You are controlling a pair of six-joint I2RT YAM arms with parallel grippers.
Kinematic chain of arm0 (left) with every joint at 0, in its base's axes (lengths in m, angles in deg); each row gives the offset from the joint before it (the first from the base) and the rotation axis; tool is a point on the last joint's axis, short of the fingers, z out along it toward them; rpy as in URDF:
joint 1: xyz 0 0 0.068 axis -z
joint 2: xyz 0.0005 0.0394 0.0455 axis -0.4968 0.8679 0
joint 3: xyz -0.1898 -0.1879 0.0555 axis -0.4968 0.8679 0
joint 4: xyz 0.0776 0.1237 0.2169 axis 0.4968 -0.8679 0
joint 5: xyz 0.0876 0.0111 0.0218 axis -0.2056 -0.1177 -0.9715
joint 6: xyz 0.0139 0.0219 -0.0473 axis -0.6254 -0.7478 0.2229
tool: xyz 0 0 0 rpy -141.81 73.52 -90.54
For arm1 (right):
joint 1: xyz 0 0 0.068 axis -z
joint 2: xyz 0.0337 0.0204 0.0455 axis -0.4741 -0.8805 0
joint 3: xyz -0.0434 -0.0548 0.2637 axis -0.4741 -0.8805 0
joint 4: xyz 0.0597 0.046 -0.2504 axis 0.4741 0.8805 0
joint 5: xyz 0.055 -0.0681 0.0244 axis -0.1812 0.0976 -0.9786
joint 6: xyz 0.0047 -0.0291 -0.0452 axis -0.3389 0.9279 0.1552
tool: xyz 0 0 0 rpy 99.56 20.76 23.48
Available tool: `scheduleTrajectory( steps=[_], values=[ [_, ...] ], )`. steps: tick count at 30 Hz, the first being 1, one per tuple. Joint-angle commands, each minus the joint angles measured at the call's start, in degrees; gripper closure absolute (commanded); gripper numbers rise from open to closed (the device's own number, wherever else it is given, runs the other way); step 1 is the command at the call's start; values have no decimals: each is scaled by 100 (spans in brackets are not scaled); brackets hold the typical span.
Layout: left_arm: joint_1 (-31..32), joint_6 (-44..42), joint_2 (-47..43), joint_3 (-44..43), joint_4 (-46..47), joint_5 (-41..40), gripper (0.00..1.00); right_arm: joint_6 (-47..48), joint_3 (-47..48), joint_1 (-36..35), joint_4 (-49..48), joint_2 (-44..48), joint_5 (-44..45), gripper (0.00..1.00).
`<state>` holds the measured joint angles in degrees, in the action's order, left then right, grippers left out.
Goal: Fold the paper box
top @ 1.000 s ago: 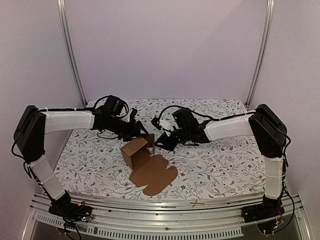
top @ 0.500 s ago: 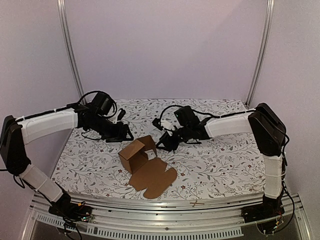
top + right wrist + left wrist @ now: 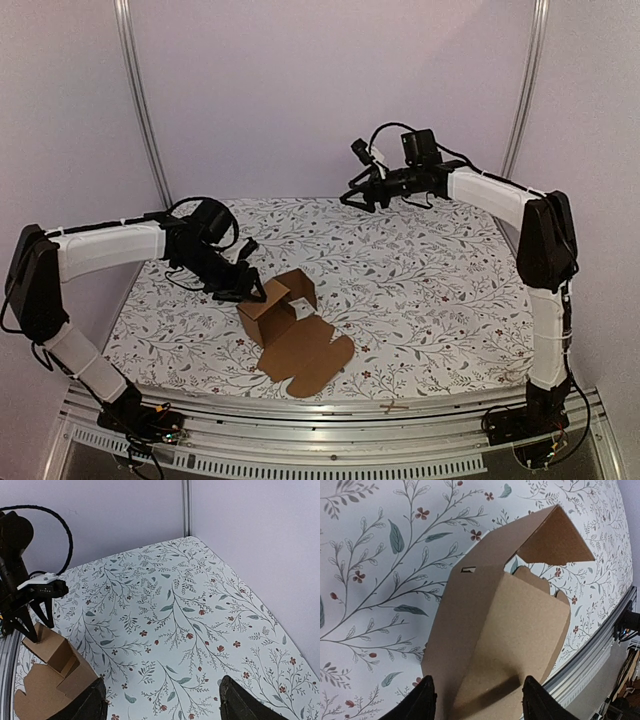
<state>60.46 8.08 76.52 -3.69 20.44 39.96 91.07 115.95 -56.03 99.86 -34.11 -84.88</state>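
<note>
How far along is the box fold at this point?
Done: the paper box stands as a small open carton. In hand: the left gripper, open, sits at its left wall; the right gripper hangs open, high and empty. Left: the lid flap lies flat, unclosed.

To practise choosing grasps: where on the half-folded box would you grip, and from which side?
Likely the upright flap at the far side of the box, taken from above: its thin free edge stands clear, so jaws can straddle it. The near panel lies flat on the table, offering no edge to pinch.
</note>
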Motion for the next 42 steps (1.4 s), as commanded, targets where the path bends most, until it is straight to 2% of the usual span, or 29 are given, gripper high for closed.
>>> scheduleTrajectory(
  steps=[1, 5, 9, 13, 20, 24, 29, 32, 37, 42],
  values=[
    [-53, -102, 148, 63, 210, 368, 42, 1006, 827, -251, 1875, -1107, 309, 27],
    [-61, -109, 147, 187, 422, 492, 43, 1787, 838, -689, 1899, -1390, 1331, 28],
    [-106, -169, 167, 294, 607, 634, 43, 2205, 1002, -1080, 1988, -1705, 1950, 31],
    [-181, -138, 254, 353, 762, 812, 44, 2818, 857, -1457, 2088, -1764, 2177, 31],
    [-262, -140, 392, 410, 946, 954, 46, 3668, -11, -1596, 1937, -1209, 1299, 30],
    [-293, -99, 443, 416, 1043, 1038, 46, 3685, -39, -1643, 1904, -1069, 1026, 31],
    [-353, -41, 409, 535, 1288, 1204, 46, 3516, -27, -1710, 1754, -1040, 755, 37],
    [-444, -49, 382, 625, 1372, 1236, 46, 3501, -23, -1710, 1859, -997, 454, 35],
    [-577, -134, 381, 685, 1369, 1264, 46, 4397, -205, -1589, 2521, -695, 875, 30],
    [-580, -337, 341, 641, 1297, 1286, 46, 4730, -127, -1060, 2775, -365, 788, 25]
  ],
)
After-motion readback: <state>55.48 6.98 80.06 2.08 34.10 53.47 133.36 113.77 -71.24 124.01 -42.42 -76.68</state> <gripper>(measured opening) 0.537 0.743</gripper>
